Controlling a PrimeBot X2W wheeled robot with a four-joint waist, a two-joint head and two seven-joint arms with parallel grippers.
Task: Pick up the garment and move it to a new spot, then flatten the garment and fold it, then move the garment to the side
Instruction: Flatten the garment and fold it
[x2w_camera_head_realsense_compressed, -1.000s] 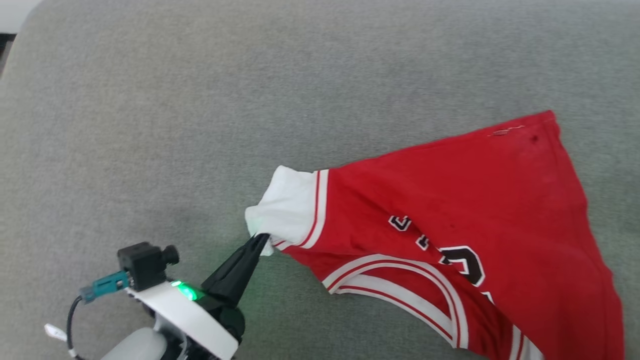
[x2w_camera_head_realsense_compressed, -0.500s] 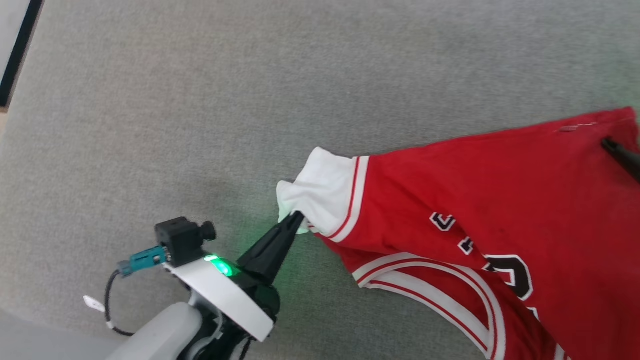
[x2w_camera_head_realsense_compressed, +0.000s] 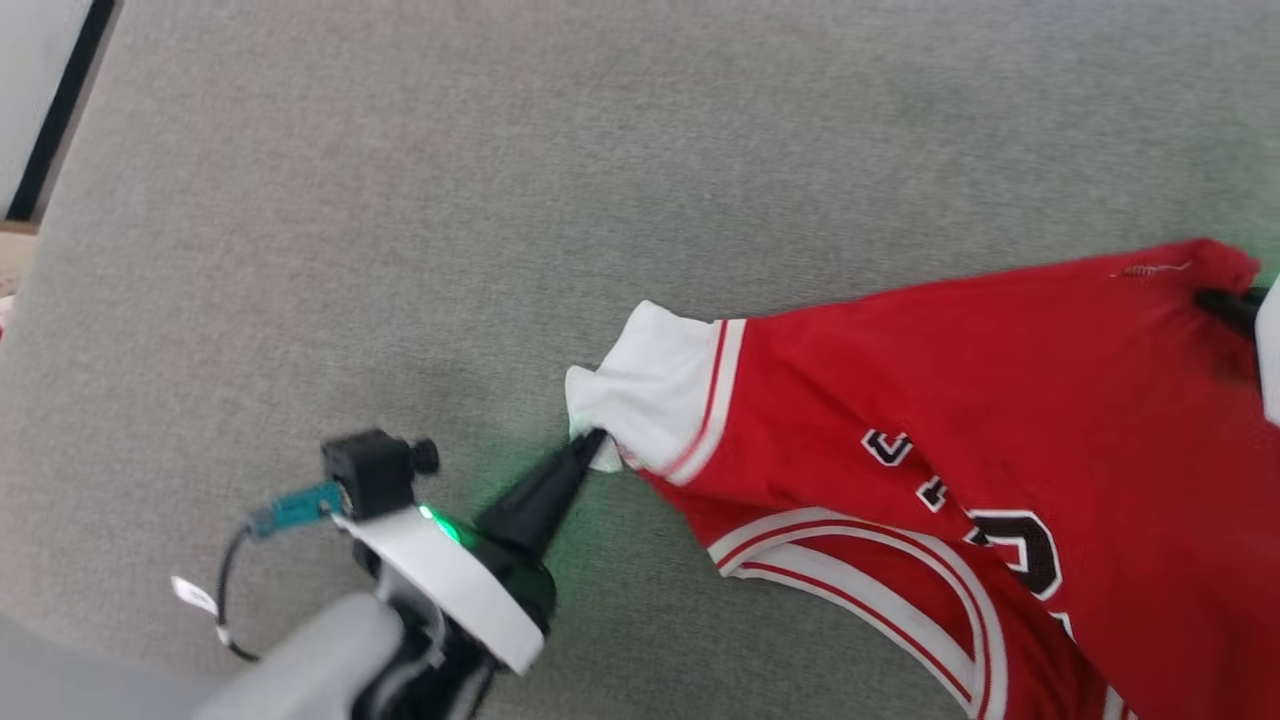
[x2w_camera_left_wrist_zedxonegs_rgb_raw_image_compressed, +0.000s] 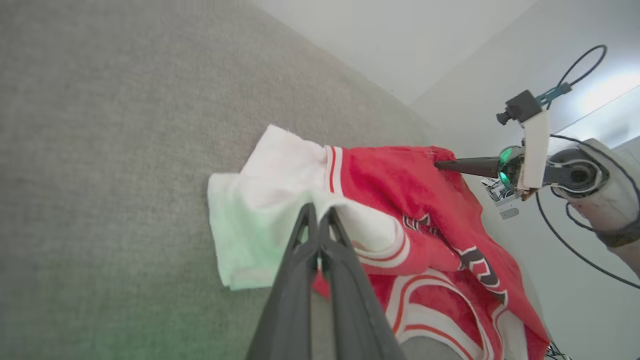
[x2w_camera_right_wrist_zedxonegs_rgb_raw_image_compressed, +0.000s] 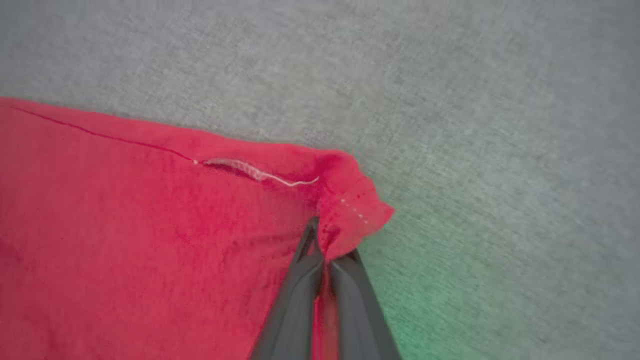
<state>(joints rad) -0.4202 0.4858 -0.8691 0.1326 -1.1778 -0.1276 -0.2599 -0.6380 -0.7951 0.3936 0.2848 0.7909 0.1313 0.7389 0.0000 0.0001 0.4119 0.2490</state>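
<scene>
A grey, coarse-woven fabric surface spreads across the scene from near to far, flat and evenly lit. A faint green tint lies on the weave near its middle. At the far left the surface ends. Beyond its edge runs a narrow black strip, with a pale area past it and a sliver of wood tone lower down. The left wrist view shows plain white walls beyond the surface, and a bright patch of light on the right one.
</scene>
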